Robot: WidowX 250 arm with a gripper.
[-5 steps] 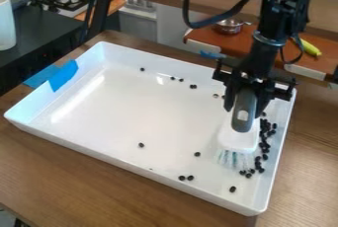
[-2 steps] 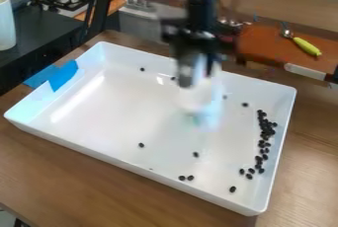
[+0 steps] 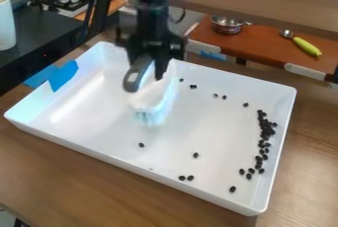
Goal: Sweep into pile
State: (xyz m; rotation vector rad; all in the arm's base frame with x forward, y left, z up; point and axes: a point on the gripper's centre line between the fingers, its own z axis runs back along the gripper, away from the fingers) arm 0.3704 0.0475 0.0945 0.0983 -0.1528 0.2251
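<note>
In our pincer point(image 3: 147, 71) we grip the brush point(image 3: 153, 94) by its handle point(image 3: 135, 77), leaving the bristles point(image 3: 150, 117) pointing down to sweep. It's over the tray's point(image 3: 86, 110) far left part, likely placed to come behind strays and push them right, where most beans point(image 3: 265, 131) line the wall, a handy backstop.

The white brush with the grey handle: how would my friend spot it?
Find the big white rectangular tray. Look toward its far side, under the black gripper. The brush is the bristly thing there, far bigger than the little black beans.
</note>
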